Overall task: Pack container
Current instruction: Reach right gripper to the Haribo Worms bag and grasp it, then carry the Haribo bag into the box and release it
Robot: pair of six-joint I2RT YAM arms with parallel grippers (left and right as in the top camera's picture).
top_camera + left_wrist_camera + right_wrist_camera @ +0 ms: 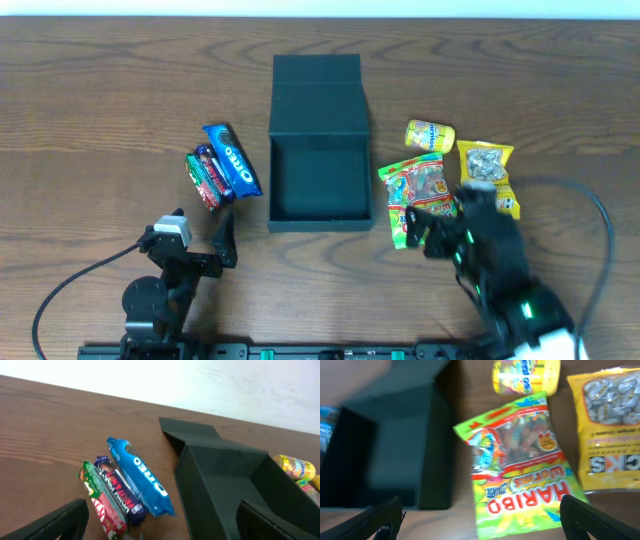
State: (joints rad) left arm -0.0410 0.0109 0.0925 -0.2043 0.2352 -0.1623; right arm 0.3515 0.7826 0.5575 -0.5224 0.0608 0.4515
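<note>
The dark teal-black container (318,165) stands open at the table's middle, lid flap laid back and the inside bare; it also shows in the left wrist view (220,485) and the right wrist view (385,455). Left of it lie a blue Oreo packet (232,160), a purple bar (208,168) and a red-green bar (201,182). Right of it lie a green Haribo bag (418,192), a small yellow packet (429,134) and a yellow snack bag (487,168). My left gripper (222,240) is open and empty, near the bars. My right gripper (480,520) is open and empty well above the Haribo bag's near end (520,470).
Black cables trail from both arms at the table's front. The arm bases stand along the front edge. A pale wall runs behind the table's far edge.
</note>
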